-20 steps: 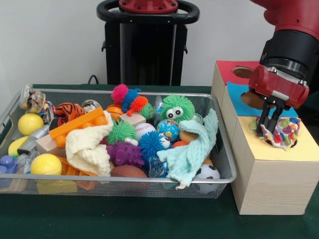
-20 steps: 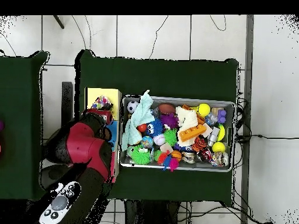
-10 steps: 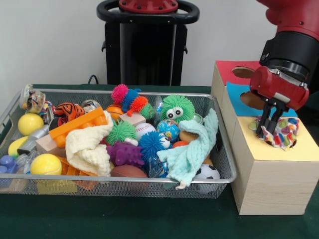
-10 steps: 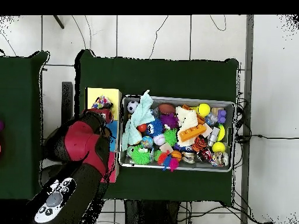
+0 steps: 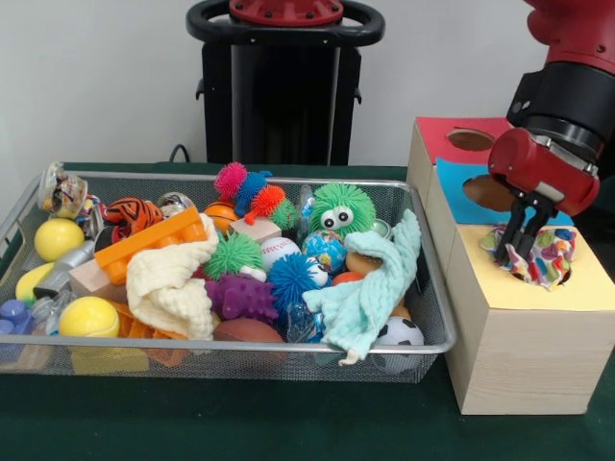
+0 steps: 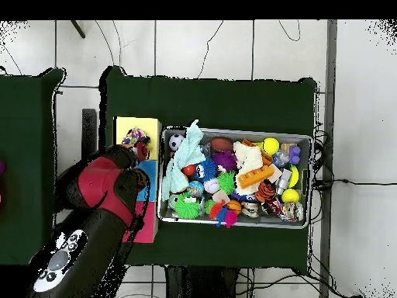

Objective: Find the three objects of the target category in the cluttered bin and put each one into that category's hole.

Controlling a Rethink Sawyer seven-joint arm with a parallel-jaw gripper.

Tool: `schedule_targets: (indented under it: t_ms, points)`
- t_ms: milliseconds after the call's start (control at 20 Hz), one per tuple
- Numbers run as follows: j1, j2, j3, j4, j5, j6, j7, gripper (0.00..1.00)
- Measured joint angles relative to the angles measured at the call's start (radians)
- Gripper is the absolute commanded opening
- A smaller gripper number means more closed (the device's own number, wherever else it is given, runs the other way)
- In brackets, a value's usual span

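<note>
Hand [image 5: 520, 252] pinches the heart-print cloth [image 5: 544, 254] into the yellow-section hole of the sorting box [image 5: 514, 336], so one cloth is nearly posted; cream cloth [image 5: 171, 280] and mint cloth [image 5: 370, 288] wait in the bin [image 5: 240, 357].

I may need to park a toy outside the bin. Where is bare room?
The green cloth in front of the bin is bare, and so is the strip behind it in the overhead view. The bin is packed edge to edge. On the box, the tool and patterned cloth fill the yellow panel's hole; only its front edge is free.
</note>
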Motion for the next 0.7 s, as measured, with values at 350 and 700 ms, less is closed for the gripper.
schedule_targets:
  t_ms: [350, 700]
  points:
    - [0.025, 0.047, -0.052, -0.060, -0.046, 0.062, 0.000, 0.00]
    - [0.026, 0.051, -0.056, -0.069, -0.069, 0.065, 0.000, 0.00]
